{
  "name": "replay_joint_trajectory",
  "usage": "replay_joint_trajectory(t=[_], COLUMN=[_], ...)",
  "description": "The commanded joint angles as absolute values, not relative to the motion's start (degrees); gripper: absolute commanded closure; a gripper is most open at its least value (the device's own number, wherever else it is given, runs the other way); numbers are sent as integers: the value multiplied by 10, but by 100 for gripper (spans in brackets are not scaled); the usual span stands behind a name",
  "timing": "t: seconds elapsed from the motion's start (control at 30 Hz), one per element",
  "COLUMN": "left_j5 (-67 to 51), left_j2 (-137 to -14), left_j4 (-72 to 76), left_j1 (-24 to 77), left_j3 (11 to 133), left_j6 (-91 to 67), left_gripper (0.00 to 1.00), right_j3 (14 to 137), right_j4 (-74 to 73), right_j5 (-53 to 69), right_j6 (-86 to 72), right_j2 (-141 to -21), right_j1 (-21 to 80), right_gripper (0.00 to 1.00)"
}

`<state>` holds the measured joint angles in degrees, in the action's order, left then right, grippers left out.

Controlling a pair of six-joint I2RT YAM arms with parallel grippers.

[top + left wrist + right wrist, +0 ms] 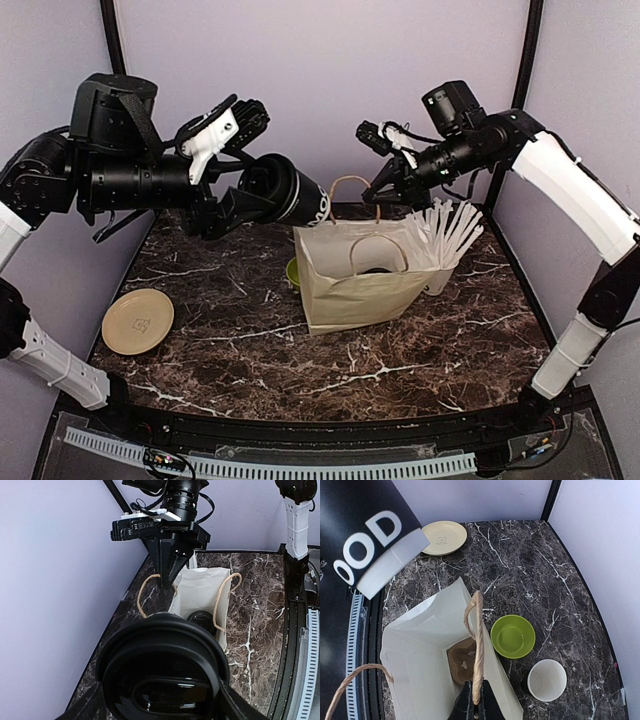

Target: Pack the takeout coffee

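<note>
Top external view: my left gripper [250, 195] is clamped on a black coffee cup [295, 190]. The jaws stand fairly wide around its body. The cup lies on its side in the air, above the marble table [250, 350]. It sits up and to the left of the mouth of the paper bag [350, 290] and does not touch it.

Left wrist view: the cup's black lid [162, 675] faces the camera and fills the lower frame, so the base end points away toward the bag.

Right wrist view: my right gripper [472, 707] is closed tight, pinching one twine handle [477, 645] of the bag. The bag stands upright with its mouth open below me. The held cup's white print and pale base edge show at upper left, off to the side of the bag.

Inside the bag, the left wrist view shows a dark round shape [202, 620]. It is possibly a second lidded cup, but the view is too poor to confirm.

Other items: lime-green bowl [512, 636] just beside the bag; white cup [547, 680] near it; beige plate [138, 320] well apart at the left edge of the table.
</note>
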<state>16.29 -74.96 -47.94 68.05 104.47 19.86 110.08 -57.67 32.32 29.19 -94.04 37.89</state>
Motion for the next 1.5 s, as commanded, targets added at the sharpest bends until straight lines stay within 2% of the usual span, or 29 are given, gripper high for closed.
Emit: replay_joint_trajectory(t=[0.0,0.43,0.8,1.13,1.47], left_j5=[106,20,126,190,320], left_j2=[-758,-834,-925,-937,-963], left_j4=[-449,-449,-501,-483,-467], left_j1=[683,700,754,783,857], left_j3=[1033,1032,1053,1028,990], left_j6=[204,203,261,266,327], left_gripper=[44,48,48,49,50], right_j3=[1080,961,930,912,938], right_j4=[-550,-537,-570,-613,-660], right_j5=[351,422,487,515,515], right_j6=[280,287,322,367,383], right_j2=[-898,-813,-785,-787,-803], right_j1=[384,388,399,433,455], right_gripper=[100,100,99,97,99])
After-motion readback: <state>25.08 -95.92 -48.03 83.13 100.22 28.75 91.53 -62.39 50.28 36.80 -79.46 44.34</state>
